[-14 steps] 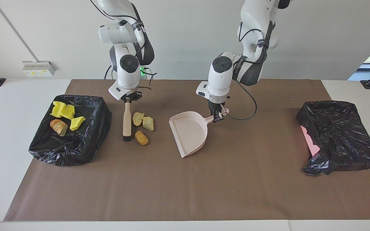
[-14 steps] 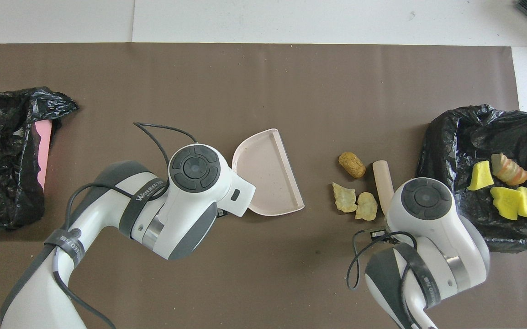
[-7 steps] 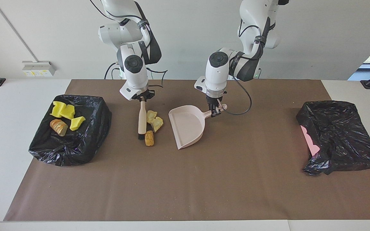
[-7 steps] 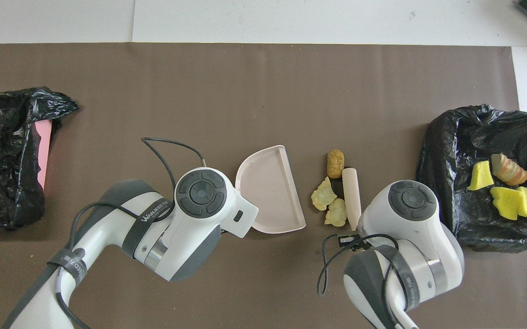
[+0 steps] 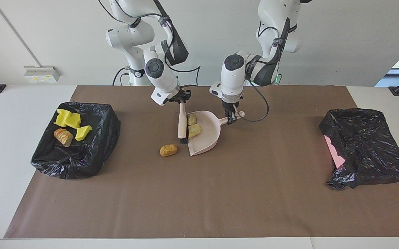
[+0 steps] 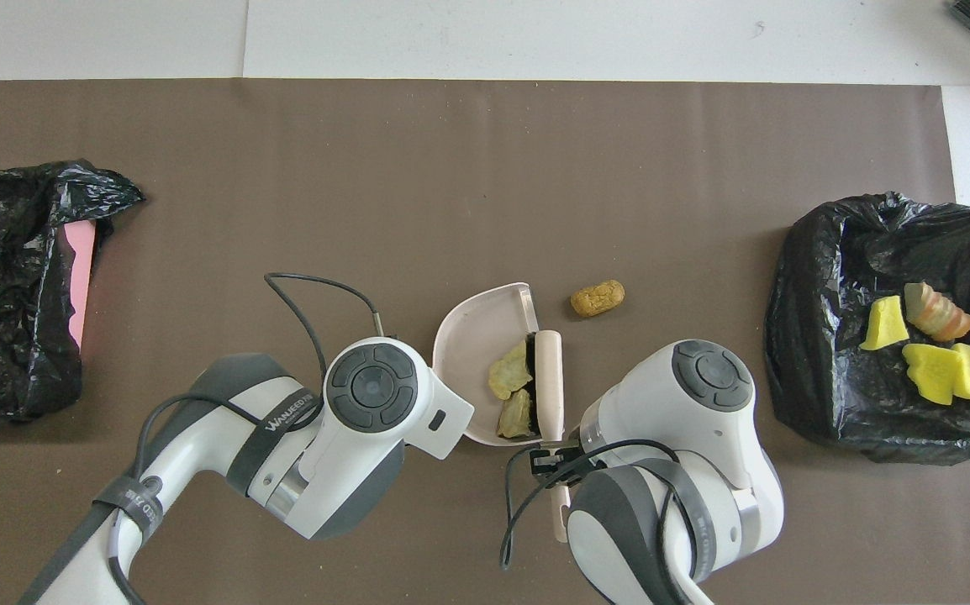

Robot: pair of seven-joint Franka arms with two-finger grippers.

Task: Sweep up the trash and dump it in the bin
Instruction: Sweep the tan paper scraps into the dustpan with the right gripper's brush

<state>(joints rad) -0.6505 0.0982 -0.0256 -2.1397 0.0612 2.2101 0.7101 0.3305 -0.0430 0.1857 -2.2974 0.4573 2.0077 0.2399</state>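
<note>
My right gripper (image 5: 182, 99) is shut on the handle of a pale brush (image 5: 182, 121), whose dark bristles (image 6: 532, 346) rest at the mouth of the pink dustpan (image 5: 209, 138). The pan's handle is held by my left gripper (image 5: 233, 117), which is shut on it; in the overhead view the arm hides that hand. Two yellowish-tan trash lumps (image 6: 508, 375) (image 6: 518, 413) lie inside the pan against the brush. One orange-brown chunk (image 5: 168, 150) lies on the mat just outside the pan's mouth, farther from the robots than the brush tip.
A bin lined with a black bag (image 5: 92, 148) stands at the right arm's end, holding three yellow pieces (image 6: 943, 370) and a striped bread chunk (image 6: 939, 313). A second black-bagged bin (image 5: 365, 145) with pink showing stands at the left arm's end. Fine crumbs speckle the brown mat (image 5: 199, 200).
The right gripper swept the brush toward the dustpan and pushed two lumps into it. The orange-brown chunk slipped past and stayed on the mat. The left gripper brought the pan closer.
</note>
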